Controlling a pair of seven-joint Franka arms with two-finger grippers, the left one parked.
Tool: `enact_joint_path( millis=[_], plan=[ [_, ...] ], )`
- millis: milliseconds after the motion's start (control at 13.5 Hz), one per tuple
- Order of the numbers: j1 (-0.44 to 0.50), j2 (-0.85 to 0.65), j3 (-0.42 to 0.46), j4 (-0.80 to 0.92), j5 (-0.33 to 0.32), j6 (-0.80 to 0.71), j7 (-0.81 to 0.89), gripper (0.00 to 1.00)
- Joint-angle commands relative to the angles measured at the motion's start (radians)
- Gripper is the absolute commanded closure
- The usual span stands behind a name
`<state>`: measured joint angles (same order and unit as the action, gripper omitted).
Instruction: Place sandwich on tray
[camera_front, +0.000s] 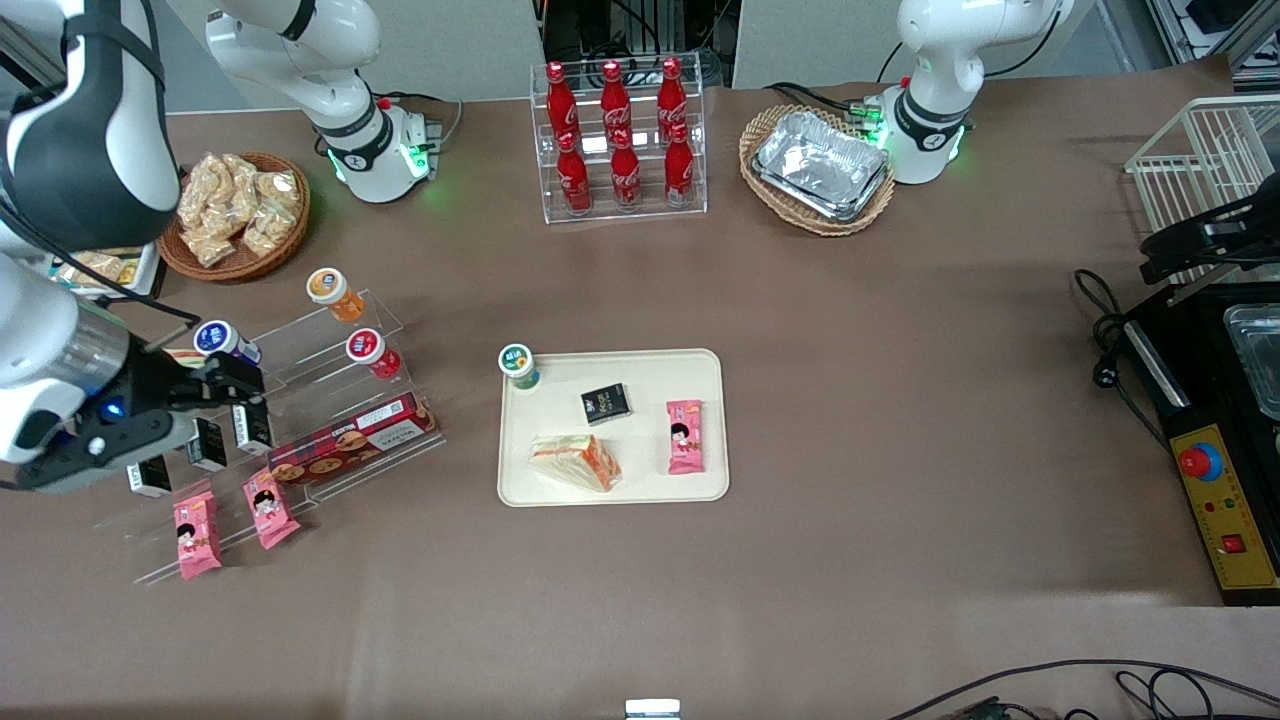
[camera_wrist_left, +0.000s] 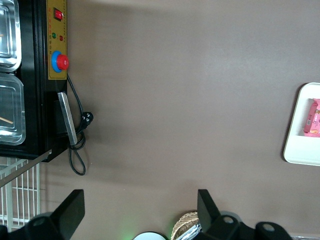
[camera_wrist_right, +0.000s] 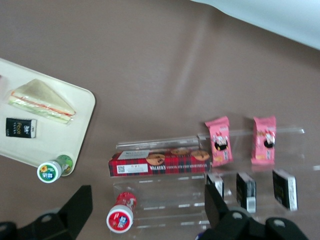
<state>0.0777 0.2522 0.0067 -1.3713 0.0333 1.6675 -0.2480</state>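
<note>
Entries run from the working arm's end of the table toward the parked arm's.

Gripper: right arm's, hovering above the clear acrylic snack rack at the working arm's end of the table. The wrist view shows its two fingers spread wide apart with nothing between them: released, empty.

Rack contents: small capped bottles, a red biscuit box, small black cartons, two pink wafer packs.

Tray: cream, rectangular, rounded corners, flat on the table at its middle, well apart from the gripper toward the parked arm's end.

Sandwich: wrapped wedge, pale bread with orange-red edge. It lies flat inside the tray, on the side nearest the gripper and in the half nearer the front camera, touching the tray floor and no other item. Its long edge runs slantwise across the tray.

Other tray items: green-capped cup at the corner, black carton, pink wafer pack.

Judgement: the sandwich already rests on the tray, so the placement looks done. From the gripper it lies sideways toward the table's middle, somewhat nearer the camera. The working arm is the closer one should any correction be wanted.
</note>
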Motion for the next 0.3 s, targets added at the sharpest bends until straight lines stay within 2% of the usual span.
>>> enact_joint_path(
  millis=[0,222],
  plan=[
    [0.002,-0.024,-0.011,-0.023,-0.038,-0.035,0.110,0.00],
    [0.005,-0.034,-0.045,-0.023,-0.035,-0.058,0.111,0.00]
  ],
)
